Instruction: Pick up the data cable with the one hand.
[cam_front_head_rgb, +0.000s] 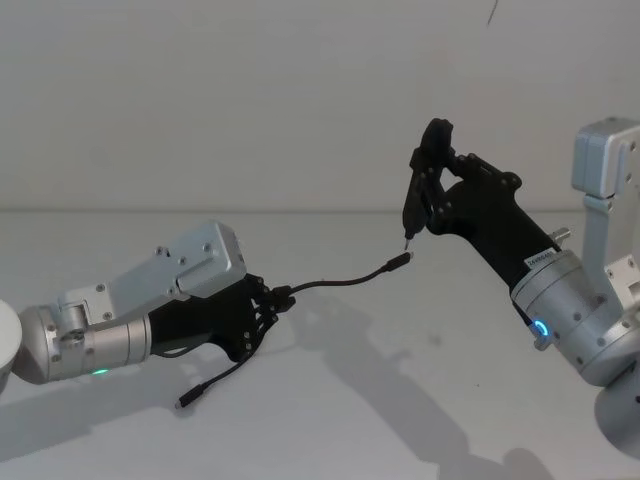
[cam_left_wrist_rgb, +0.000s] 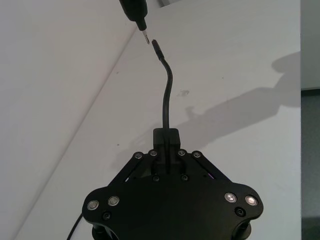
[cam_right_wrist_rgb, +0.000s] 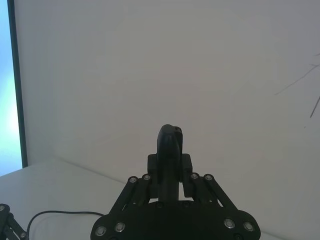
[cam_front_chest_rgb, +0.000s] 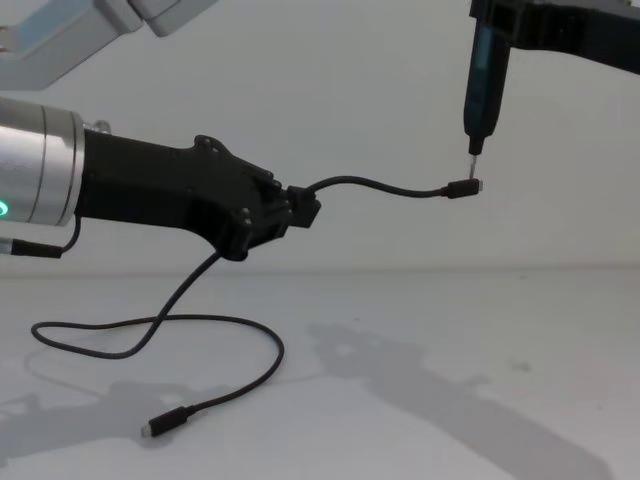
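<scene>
Clamping data cable (cam_front_head_rgb: 335, 281) in left hand (cam_front_head_rgb: 272, 300), above tabletop (cam_front_head_rgb: 420, 400). Gripping pen-like tool (cam_front_head_rgb: 411, 210) in right hand (cam_front_head_rgb: 437, 140), tip beside plug (cam_front_chest_rgb: 462, 189).

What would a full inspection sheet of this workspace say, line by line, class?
Surface: white table, carrying the cable's slack.
Job's things: data cable held near one end; its raised plug is in the air, its other plug lies on the table.
Clutter: nothing seen.
Grippers: left gripper shut on the data cable above the table; right gripper raised, shut on a pen-like tool pointing down, tip close to the raised plug with a small gap.
Cables: the data cable's slack loops on the table.
Surroundings: plain white wall.
</scene>
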